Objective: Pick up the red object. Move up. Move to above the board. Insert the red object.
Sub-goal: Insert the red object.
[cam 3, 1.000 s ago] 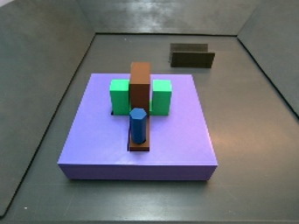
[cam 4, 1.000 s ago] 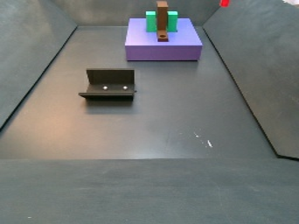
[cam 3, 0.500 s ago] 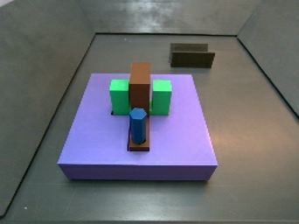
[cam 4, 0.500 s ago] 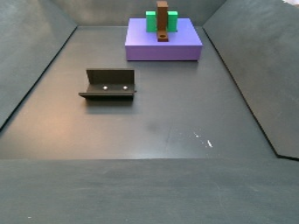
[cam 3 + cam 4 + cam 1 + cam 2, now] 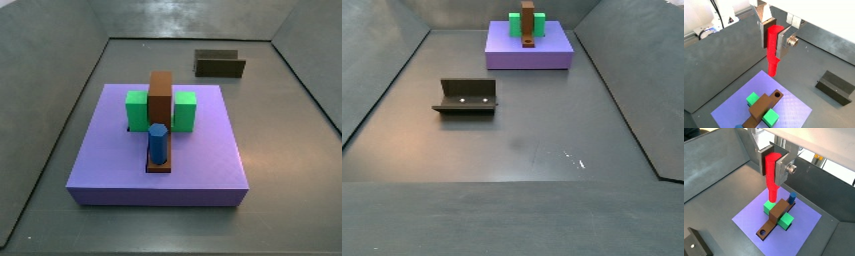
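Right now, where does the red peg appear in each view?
Wrist view: red peg hangs in the hand, above the board.
Wrist view: peg in the hand, above the board.
Side views: peg and hand not in view.
Shared landmark: the purple board.

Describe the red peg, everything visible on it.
The red peg is a slim, bright-red, matte, plastic-looking rod that hangs upright, its top clamped between the gripper fingers. Only they touch it; the lower end is free, high above the purple board. It shows in both wrist views; neither side view shows it or the gripper.
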Robot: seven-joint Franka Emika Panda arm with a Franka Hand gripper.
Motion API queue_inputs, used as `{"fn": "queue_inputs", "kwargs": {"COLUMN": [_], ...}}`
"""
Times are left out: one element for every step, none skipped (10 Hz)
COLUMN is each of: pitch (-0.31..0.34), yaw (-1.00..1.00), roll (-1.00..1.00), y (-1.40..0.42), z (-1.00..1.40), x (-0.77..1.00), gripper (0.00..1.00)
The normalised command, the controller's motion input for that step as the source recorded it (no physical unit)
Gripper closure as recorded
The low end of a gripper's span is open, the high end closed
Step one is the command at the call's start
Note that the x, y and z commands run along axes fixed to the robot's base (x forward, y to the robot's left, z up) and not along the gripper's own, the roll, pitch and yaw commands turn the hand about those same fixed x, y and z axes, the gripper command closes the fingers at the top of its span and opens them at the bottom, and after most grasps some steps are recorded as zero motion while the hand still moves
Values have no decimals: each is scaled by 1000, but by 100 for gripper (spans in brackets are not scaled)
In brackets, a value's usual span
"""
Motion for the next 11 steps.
{"fn": "queue_inputs", "kwargs": {"pitch": [0,0,0,-11,0,0,-19,-27,-53,-79,-90], "yaw": [-69,-74,-60,-31,-66,-6,-57,-14,0,0,0], "roll": [0,39,73,119,14,49,0,0,29,61,66], "y": [26,183,537,563,357,0,-74,-23,0,31,63], "z": [-166,-237,-377,-580,-1000,-1000,-1000,-1000,-1000,-1000,-994], "x": [0,0,-166,-63,163,137,169,191,140,106,106], "gripper": [100,100,100,100,100,100,100,100,100,100,100]}}
